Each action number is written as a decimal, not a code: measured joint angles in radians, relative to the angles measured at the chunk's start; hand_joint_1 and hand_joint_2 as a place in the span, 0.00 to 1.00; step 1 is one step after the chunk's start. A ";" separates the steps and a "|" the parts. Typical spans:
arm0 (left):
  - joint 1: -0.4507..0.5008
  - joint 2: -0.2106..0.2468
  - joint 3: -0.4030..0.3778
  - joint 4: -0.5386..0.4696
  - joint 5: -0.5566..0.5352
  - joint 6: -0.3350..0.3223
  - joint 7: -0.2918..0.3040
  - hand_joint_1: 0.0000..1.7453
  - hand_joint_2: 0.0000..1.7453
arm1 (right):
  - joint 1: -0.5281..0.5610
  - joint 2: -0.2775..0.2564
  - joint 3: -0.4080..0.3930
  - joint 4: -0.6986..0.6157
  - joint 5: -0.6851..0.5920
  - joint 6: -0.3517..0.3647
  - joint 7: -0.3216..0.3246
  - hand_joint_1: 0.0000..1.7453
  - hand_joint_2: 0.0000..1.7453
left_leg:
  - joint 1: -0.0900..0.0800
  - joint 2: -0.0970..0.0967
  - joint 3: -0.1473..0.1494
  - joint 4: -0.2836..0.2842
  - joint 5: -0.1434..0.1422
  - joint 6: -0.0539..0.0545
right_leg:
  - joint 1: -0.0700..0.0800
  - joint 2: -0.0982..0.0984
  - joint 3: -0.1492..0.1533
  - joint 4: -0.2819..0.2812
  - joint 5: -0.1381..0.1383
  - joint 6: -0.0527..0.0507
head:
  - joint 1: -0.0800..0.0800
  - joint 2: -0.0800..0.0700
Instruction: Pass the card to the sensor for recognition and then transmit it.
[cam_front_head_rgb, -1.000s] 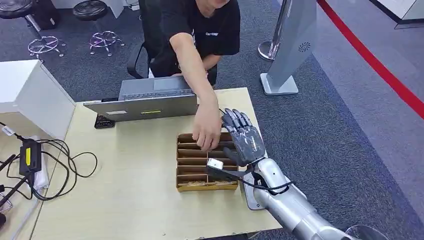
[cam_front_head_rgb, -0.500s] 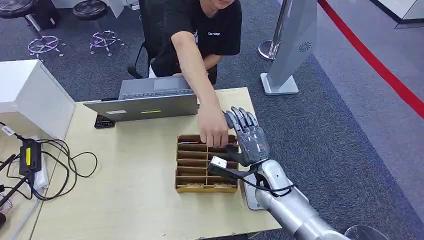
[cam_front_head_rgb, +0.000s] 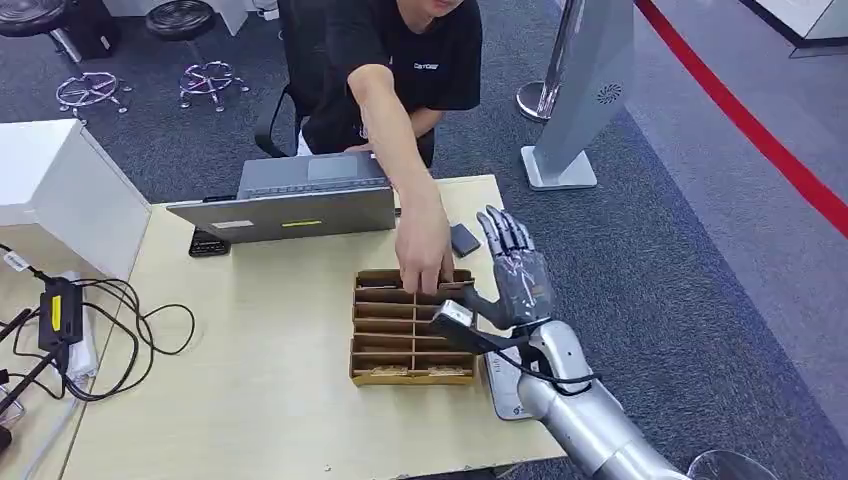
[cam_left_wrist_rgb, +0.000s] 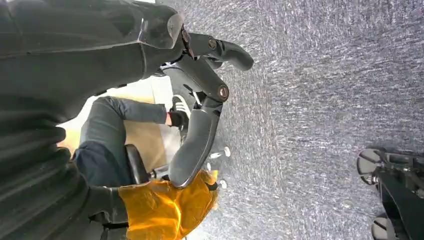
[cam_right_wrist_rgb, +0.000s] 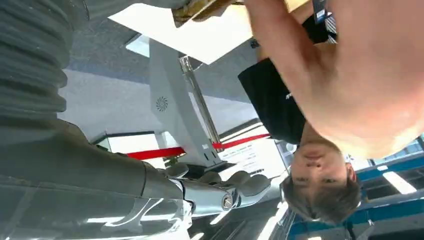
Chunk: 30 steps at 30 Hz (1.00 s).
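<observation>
My right hand stands upright beside the right side of the brown divided box, palm toward the box, fingers spread, holding nothing. In the right wrist view its fingers are bare. A person's hand reaches into the box's far right slots; whether it holds a card I cannot tell. A small dark flat rectangle lies on the table just beyond my right hand. A white flat pad lies under my right forearm. My left hand hangs over grey carpet with loose fingers and nothing in it.
A grey laptop stands at the table's far edge with a dark phone beside it. Cables and a power brick lie at the left. A white stand is on the carpet beyond the table's right corner.
My right hand has drifted right and away from the box, uncovering the dark rectangle. The person's hand has stayed at the box's far row.
</observation>
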 joint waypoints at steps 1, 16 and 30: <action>0.000 0.000 0.002 0.000 0.000 0.000 0.000 0.00 1.00 | 0.003 0.000 -0.004 -0.004 -0.002 0.000 -0.003 0.00 1.00 | 0.000 0.000 0.000 0.000 0.000 0.000 | 0.000 0.000 0.000 0.000 0.000 0.000 | 0.000 0.000; 0.000 0.000 0.005 0.000 -0.005 0.000 0.000 0.00 1.00 | 0.016 0.000 -0.017 -0.016 -0.008 0.003 -0.016 0.00 1.00 | 0.000 0.000 0.000 0.000 0.000 0.000 | 0.000 0.000 0.000 0.000 0.000 0.000 | 0.000 0.000; 0.000 0.000 0.018 0.000 -0.010 0.000 -0.002 0.00 1.00 | 0.017 -0.002 -0.001 -0.019 -0.010 0.125 -0.067 0.00 1.00 | 0.000 0.000 0.000 0.000 0.000 0.000 | 0.000 0.000 0.000 0.000 0.000 0.000 | 0.000 0.000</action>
